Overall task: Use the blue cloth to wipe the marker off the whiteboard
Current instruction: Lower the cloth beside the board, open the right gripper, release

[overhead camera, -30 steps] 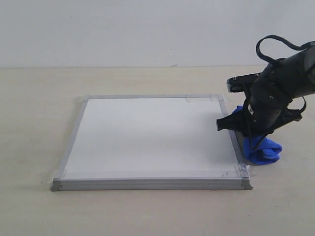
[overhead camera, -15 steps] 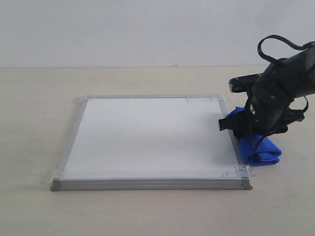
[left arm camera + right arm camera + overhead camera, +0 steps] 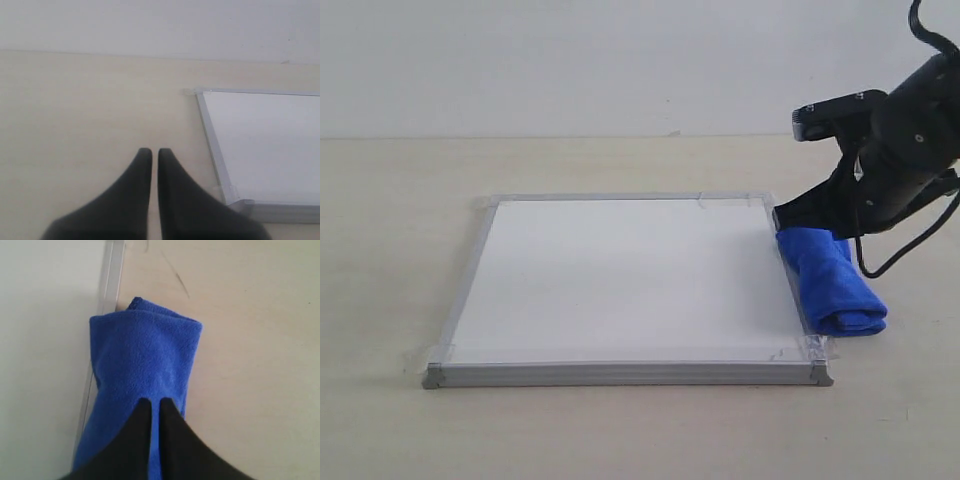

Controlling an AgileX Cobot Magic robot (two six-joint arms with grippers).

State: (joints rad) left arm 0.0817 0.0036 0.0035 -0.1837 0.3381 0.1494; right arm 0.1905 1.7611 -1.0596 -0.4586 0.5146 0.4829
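The left gripper (image 3: pixel 151 150) sits closed and empty at lower left. The whiteboard (image 3: pixel 620 280) shows no marker. The cloth (image 3: pixel 830 285) lies over its right edge. The right gripper (image 3: pixel 152 400), closed and seemingly empty, has just lifted off it, so wiping looks done.

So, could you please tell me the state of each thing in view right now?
Whiteboard: flat on the table, no marks visible.
Blue cloth: folded, lying partly over the whiteboard's right frame.
Left fingers: shut, empty, over the table.
Right fingers: shut, tips over the blue cloth.
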